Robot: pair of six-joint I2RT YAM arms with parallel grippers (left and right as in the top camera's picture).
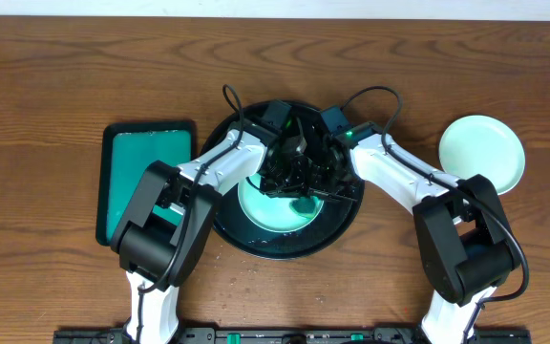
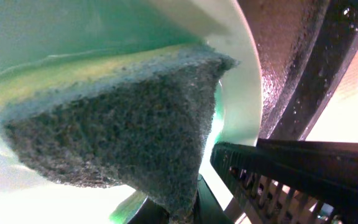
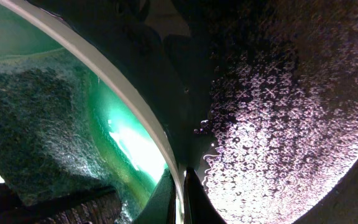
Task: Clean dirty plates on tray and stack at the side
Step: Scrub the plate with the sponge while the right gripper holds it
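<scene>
Overhead, the smeared plate (image 1: 273,205) sits in the tray (image 1: 248,241) — right gripper (image 3: 180,193) pinching its rim, left gripper (image 2: 182,208) clamping a sponge (image 2: 117,124). Hard scrubbing could wrench the rim free — skidding it.

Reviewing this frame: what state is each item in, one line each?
smeared plate: in the round tray, teal-smeared, rim pinched by right gripper
sponge: held by left gripper, pressed on that plate
round tray: wet, holding one plate
side plate: flat on the table, looks clean
rectangular tray: green inside, lying left of round tray
</scene>
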